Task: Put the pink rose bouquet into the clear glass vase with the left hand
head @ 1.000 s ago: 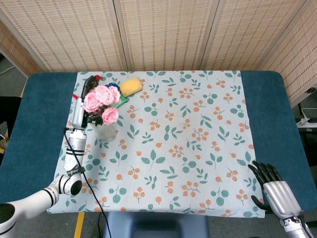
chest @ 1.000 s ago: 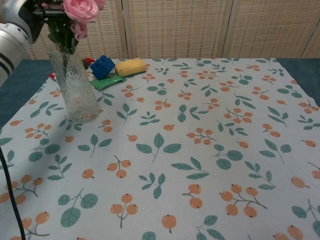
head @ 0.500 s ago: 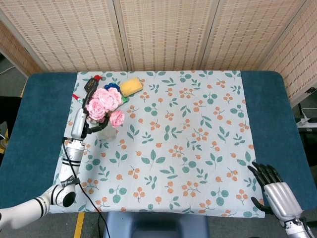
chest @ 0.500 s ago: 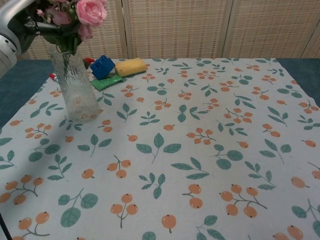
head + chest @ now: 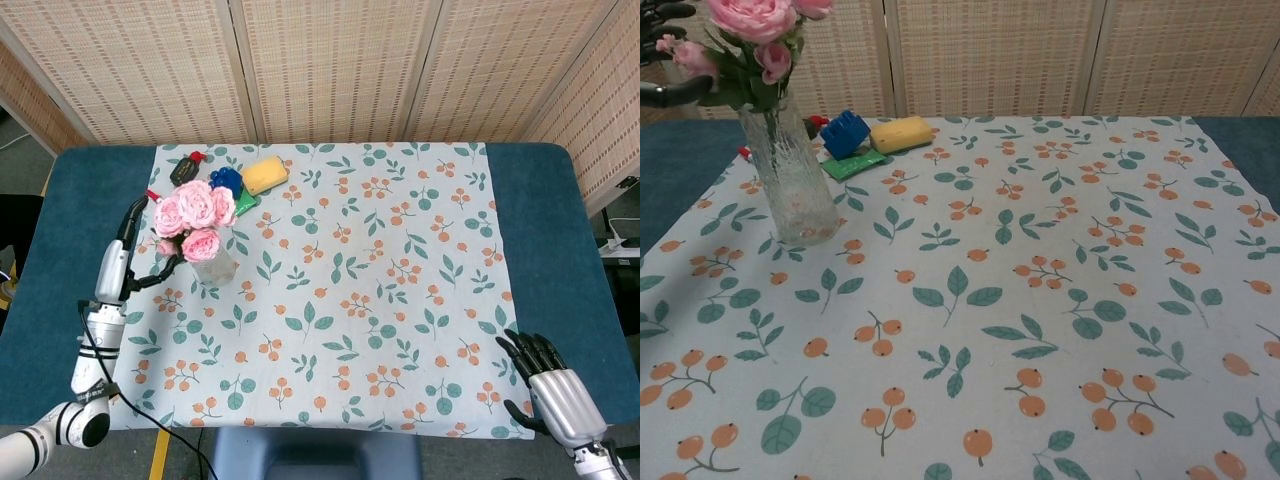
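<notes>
Several pink roses, the pink rose bouquet [image 5: 194,215], stand upright in the clear glass vase [image 5: 790,180]; the left hand [image 5: 128,262], just left of the vase, spreads empty fingers.

One clear glass vase [image 5: 790,180] stands on the table [image 5: 560,230], and it holds one pink rose bouquet [image 5: 193,215]; four pink blooms show in the head view. Behind the vase lie one yellow sponge [image 5: 900,133], one blue toy block [image 5: 844,133] and one flat green packet [image 5: 853,164]. One leaf-and-berry cloth [image 5: 400,300] covers the table. Two robot hands are in view: one left hand [image 5: 135,255] and one right hand [image 5: 545,385].
</notes>
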You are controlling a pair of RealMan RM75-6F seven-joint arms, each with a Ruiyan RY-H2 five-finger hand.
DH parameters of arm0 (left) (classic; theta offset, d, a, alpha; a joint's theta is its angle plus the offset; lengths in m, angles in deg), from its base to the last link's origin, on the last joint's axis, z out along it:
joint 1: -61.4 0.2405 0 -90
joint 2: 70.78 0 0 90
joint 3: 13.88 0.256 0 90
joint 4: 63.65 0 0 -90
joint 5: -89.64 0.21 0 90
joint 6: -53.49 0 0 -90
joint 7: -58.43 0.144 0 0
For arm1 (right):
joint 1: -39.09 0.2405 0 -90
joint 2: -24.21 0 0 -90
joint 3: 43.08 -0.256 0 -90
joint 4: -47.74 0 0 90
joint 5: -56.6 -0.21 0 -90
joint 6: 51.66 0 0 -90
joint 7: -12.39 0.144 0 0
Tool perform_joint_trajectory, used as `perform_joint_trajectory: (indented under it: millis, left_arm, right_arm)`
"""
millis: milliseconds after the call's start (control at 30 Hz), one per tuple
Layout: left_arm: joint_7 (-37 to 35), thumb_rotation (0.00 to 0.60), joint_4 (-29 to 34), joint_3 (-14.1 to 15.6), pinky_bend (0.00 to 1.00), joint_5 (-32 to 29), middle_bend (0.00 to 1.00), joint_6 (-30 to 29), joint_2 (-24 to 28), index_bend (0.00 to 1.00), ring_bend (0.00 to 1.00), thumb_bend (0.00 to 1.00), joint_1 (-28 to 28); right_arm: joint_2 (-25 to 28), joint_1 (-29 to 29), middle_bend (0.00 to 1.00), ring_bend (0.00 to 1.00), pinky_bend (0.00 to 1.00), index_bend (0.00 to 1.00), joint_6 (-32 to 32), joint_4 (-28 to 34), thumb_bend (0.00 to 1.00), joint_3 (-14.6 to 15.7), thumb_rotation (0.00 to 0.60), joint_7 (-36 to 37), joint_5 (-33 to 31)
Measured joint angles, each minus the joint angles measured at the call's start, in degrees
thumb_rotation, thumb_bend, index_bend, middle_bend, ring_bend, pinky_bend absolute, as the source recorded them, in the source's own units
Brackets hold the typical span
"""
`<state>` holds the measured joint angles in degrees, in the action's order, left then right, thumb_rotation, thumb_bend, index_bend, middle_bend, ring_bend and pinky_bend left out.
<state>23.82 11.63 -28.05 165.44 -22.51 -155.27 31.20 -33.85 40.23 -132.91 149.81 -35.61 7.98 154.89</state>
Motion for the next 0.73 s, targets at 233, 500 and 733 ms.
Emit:
perform_joint_trajectory:
  millis: [233, 500, 733]
  left_arm:
    - [-0.3, 0.6, -0.3, 5.4, 0.05, 4.5, 0.0, -4.5, 1.7, 0.0, 0.0, 0.33, 5.9]
    - [7.7, 0.6, -0.3, 12.1, 0.04, 9.6, 0.0, -9.0, 3.8, 0.0, 0.0, 0.32, 11.4]
    - [24.3, 0.6, -1.5, 17.8, 0.04, 13.8, 0.0, -17.1, 5.6, 0.0, 0.0, 0.33, 19.7]
  right_arm:
    - [0.1, -0.1, 0.0, 0.0, 0.0, 0.0, -0.3, -0.1, 0.21, 0.0, 0.6, 0.3, 0.1]
    - [0.0, 0.0, 0.0, 0.0, 0.0, 0.0, 0.1, -0.1, 0.21, 0.2, 0.6, -0.4, 0.1]
    - [-1.0, 0.1, 0.0, 0.0, 0.0, 0.0, 1.3, 0.0, 0.21, 0.2, 0.6, -2.5, -0.6]
